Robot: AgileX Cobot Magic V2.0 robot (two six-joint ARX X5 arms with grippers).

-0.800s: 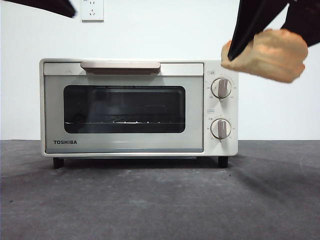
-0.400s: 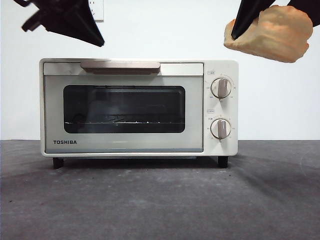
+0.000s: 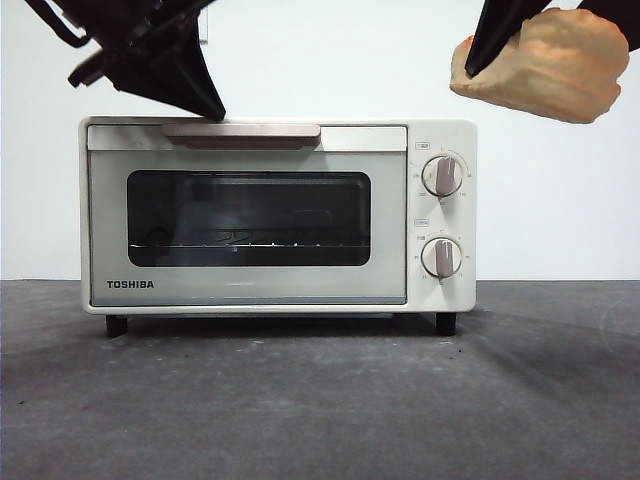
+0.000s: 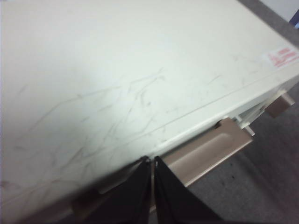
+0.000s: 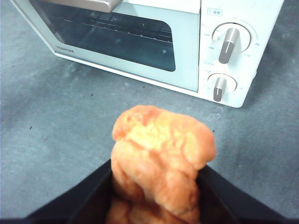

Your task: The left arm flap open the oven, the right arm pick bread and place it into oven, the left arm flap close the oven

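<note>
Front view: the oven (image 3: 278, 215) stands on the dark table (image 3: 320, 400) with its glass door (image 3: 248, 218) shut and the wire rack (image 3: 245, 243) visible behind the glass. Two round knobs (image 3: 442, 176) sit one above the other on the right panel.

The left gripper (image 3: 212, 110) comes in from the upper left — its black tip is just above the left end of the beige handle (image 3: 241, 131). In the left wrist view its jaws are pressed together with only a hairline gap, holding nothing, poised over the front edge of the oven's scratched top (image 4: 117, 84) just beside the handle (image 4: 205, 151).

The right gripper (image 5: 154, 186) clasps the bread (image 5: 159, 158) between its jaws — the bun is held in the air, above and to the right of the oven's upper right corner, clear of the oven and well above the table.
</note>
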